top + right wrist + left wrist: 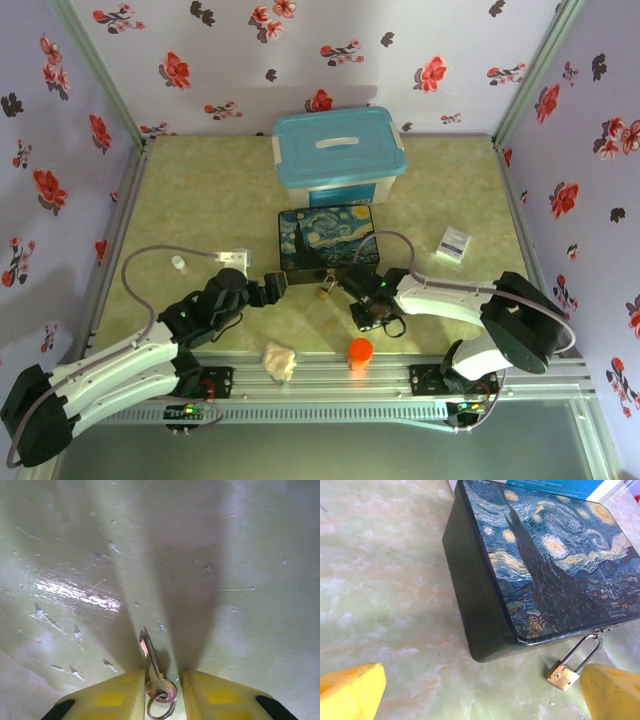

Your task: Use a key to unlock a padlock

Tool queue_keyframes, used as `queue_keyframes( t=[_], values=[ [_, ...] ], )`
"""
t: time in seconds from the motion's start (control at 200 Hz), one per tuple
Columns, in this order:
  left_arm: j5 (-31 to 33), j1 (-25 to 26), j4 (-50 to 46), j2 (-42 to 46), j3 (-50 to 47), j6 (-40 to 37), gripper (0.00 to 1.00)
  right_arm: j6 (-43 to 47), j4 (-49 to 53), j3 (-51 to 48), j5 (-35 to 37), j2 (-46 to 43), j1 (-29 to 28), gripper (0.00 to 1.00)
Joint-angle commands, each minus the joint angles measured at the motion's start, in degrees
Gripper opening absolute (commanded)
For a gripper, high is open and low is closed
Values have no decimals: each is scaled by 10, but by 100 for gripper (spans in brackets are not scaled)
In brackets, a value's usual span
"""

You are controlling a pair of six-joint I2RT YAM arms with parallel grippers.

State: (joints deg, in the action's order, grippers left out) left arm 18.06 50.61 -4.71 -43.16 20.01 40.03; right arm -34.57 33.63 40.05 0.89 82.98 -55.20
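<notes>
The small brass padlock (326, 291) lies on the table, its silvery shackle hooked through the hasp of the night-sky box (328, 238). In the left wrist view the padlock (562, 675) rests just off the box's (555, 555) near corner, close to my right yellow finger (612, 690). My left gripper (482, 695) is wide open and holds nothing; it (275, 285) hovers left of the padlock. My right gripper (164, 675) points down at the table with its jaws narrowed round the key (159, 680) and its ring. The left finger touches the key; a slim gap shows on the right.
A blue-lidded bin (338, 150) stands behind the box. An orange cap (360, 350) and a crumpled cream scrap (280, 360) sit at the near edge. A white packet (455, 243) lies to the right, small white pieces (235, 258) to the left.
</notes>
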Motion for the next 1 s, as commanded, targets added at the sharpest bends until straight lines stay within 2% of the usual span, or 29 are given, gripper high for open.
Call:
queue_keyframes(
  t=[0.0,0.19,0.43,0.775,0.865,0.995],
  values=[
    [17,-2,20,24,-15,16,100,-2,-88,-9,36,45,28,24],
    [17,-3,26,36,-23,14,100,-1,-65,3,47,32,60,23],
    [6,-3,33,31,-15,8,100,3,-35,7,67,10,68,23],
    [-15,-2,71,-39,15,9,100,20,-14,-9,79,-74,63,24],
    [-19,-2,74,-64,28,8,100,34,-26,-19,72,-91,63,26],
    [-25,0,62,-91,53,8,100,74,-48,-37,33,-114,63,34]
  ],
)
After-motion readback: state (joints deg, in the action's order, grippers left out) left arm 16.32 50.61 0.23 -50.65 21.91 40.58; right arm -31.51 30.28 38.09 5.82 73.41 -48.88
